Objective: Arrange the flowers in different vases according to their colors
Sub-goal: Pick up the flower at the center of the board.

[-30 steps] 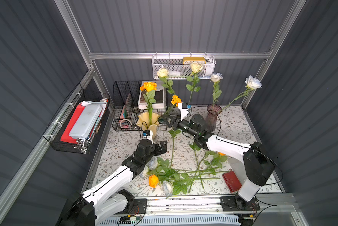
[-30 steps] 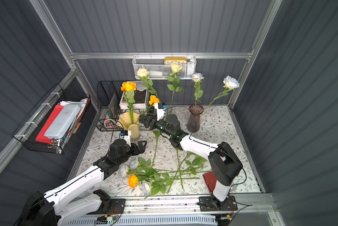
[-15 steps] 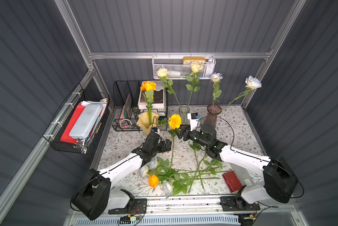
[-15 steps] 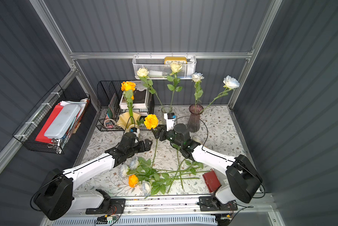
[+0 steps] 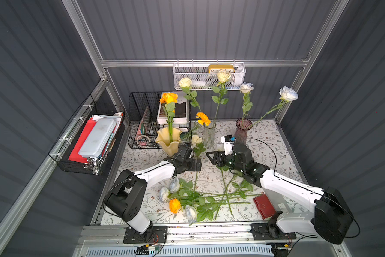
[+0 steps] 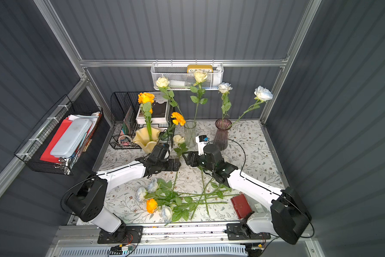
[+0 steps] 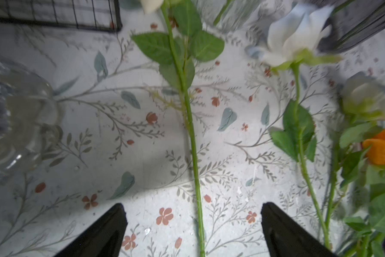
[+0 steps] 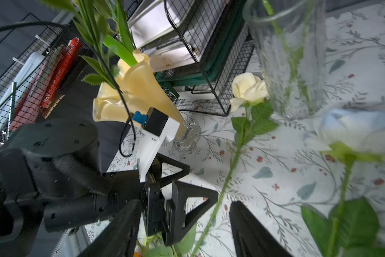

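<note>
Both arms stretch low over the table (image 5: 265,142), left gripper (image 7: 192,205) in from 8 o'clock, right gripper (image 8: 186,203) from 4. The left gapes wide, the right is part open, both holding nothing I think. The cream rose (image 5: 196,140) lies flat between them, bloom at 12 beside the clear vase (image 5: 209,133).

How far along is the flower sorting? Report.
Done: orange blooms in the yellow ruffled vase, two cream roses in the clear glass vase, two white roses in the purple vase. In hand: nothing gripped; the open left gripper straddles the stem of a lying cream rose. Left: that rose and the front pile.
</note>
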Robot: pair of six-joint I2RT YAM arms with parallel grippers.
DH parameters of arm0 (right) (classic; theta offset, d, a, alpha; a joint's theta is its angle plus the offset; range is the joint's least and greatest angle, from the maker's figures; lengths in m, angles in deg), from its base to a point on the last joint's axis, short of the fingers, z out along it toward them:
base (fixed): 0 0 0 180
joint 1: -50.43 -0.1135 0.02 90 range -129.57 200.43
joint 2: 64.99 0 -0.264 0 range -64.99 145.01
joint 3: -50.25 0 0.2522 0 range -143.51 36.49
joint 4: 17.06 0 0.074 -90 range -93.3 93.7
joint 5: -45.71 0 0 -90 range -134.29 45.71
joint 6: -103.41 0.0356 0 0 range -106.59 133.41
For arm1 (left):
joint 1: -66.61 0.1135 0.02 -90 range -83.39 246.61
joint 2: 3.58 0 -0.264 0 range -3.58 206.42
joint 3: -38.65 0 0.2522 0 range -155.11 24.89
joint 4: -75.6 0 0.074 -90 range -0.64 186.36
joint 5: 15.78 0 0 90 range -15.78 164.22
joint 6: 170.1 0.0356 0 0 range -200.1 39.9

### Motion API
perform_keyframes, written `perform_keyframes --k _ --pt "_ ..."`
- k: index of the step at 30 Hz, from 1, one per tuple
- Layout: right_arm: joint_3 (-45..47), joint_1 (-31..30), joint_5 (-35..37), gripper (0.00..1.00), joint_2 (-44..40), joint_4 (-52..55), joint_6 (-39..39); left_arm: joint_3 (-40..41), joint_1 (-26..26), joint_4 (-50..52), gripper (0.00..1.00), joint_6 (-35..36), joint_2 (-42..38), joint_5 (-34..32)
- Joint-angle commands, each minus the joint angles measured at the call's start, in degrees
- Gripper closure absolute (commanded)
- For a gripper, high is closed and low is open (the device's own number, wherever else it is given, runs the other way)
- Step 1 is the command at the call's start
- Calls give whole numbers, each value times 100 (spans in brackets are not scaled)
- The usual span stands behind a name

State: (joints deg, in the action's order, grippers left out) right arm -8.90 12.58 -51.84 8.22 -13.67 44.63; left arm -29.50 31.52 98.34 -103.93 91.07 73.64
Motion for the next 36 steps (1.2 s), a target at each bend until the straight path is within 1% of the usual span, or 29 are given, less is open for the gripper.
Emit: perform_keyframes --k 1,2,3,8,17,19,24,30,33,36 --pt "241 48 268 32 -330 823 177 -221 -94 633 3 199 291 144" --pt "293 41 304 32 -341 930 198 -283 -132 686 3 204 383 164" --pt "362 46 328 32 -546 1023 209 -355 -183 755 3 204 494 155" --pt "614 57 393 32 -790 1214 265 -555 -323 916 7 147 927 233" --pt "662 65 232 32 -791 1281 238 -643 -452 1353 24 134 1169 294" --pt "663 60 194 32 -782 1308 264 -609 -508 1467 26 121 1147 341" --pt "723 56 98 33 -782 1300 274 -457 -672 1689 26 29 1006 427" --pt "733 58 1 33 -781 1298 281 -141 -715 1904 28 -151 706 531" --pt "733 59 -28 33 -757 1301 288 1 -743 1998 33 -231 593 521" --pt "733 58 -51 33 -734 1282 299 -44 -843 2092 35 -289 651 614"
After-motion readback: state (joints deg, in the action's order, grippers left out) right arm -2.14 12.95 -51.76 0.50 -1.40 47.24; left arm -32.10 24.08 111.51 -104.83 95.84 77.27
